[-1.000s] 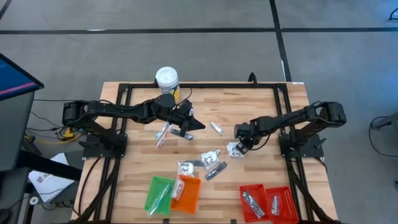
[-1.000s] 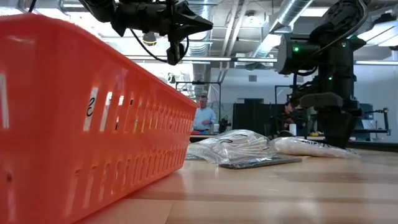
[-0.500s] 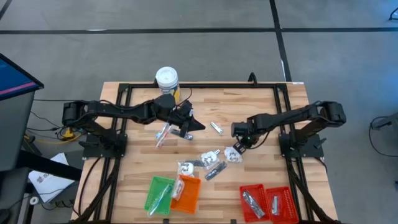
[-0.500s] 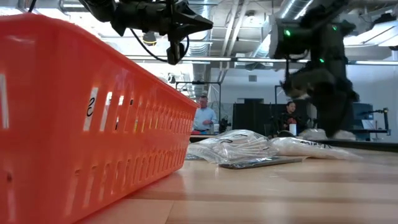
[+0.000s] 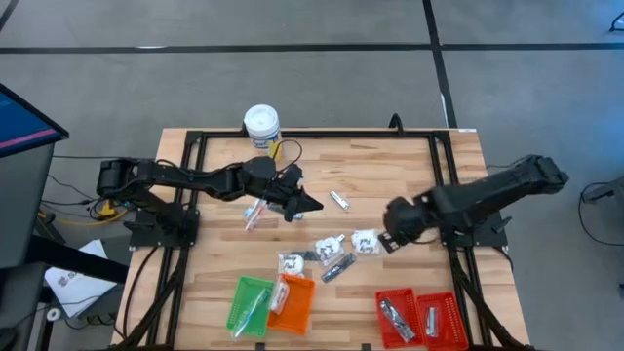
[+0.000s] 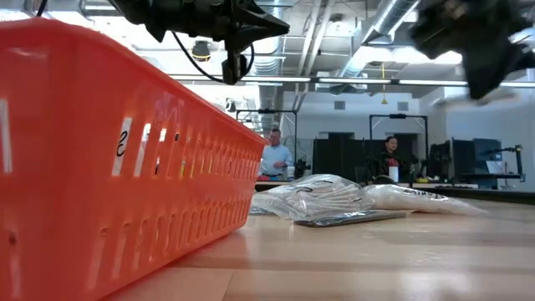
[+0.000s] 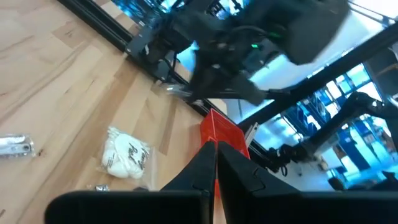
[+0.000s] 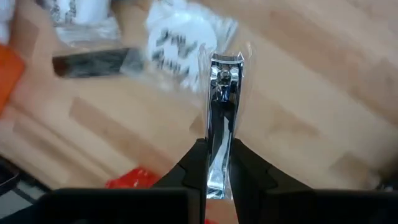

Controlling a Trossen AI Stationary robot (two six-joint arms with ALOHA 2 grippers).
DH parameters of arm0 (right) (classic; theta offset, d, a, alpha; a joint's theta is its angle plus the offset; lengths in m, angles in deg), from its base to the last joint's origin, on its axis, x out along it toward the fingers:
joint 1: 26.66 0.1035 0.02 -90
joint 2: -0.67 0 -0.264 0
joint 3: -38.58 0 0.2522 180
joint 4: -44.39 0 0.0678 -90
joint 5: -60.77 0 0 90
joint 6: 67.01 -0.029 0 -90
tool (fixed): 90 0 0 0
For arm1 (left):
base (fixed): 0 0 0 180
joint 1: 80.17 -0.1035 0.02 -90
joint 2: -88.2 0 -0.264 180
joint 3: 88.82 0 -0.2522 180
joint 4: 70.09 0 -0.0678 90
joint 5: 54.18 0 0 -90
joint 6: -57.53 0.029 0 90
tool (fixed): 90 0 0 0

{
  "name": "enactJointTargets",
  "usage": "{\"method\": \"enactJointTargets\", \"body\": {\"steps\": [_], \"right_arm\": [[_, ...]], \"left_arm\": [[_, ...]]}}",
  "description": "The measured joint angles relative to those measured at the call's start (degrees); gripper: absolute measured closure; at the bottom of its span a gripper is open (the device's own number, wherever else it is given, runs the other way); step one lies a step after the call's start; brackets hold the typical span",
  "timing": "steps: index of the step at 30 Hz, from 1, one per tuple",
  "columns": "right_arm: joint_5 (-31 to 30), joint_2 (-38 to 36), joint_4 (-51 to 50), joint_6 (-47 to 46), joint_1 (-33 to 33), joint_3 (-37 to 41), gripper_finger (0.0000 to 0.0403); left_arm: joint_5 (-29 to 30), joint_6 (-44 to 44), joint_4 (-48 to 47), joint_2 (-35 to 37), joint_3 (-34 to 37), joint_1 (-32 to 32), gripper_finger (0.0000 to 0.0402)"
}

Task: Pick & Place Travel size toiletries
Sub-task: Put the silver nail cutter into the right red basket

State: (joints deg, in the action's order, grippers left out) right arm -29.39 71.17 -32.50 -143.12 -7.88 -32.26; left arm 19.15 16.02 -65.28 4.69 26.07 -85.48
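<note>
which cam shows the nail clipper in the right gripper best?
Right wrist view: the silvery nail clipper stands clamped in the right gripper, filling the centre. High view shows only the gripper, the clipper too small to tell. Low view is blurred; left wrist view shows no clear clipper.

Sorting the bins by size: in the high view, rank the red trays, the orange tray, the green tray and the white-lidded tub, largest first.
1. two red trays, orange tray and green tray: about alike, not ranked.
2. white-lidded tub, smallest, though seen top-down.
</note>
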Motion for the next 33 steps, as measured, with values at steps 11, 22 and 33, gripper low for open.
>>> {"method": "enactJointTargets", "body": {"steps": [11, 22, 33], "right_arm": [[-4.6, -0.6, -2.4, -39.2, 35.6, 0.0, 0.0362], [-4.2, 10.7, 9.5, -54.0, 52.1, -2.3, 0.0361], [-2.7, 24.6, 9.1, -53.5, 50.3, -12.4, 0.0361]], "left_arm": [[15.7, -7.1, 2.7, 0.0, 0.0, 8.9, 0.0394], [29.1, -11.5, 6.0, 0.0, 0.0, 16.4, 0.0394], [33.5, -12.0, 10.5, 0.0, 0.0, 19.0, 0.0394]]}}
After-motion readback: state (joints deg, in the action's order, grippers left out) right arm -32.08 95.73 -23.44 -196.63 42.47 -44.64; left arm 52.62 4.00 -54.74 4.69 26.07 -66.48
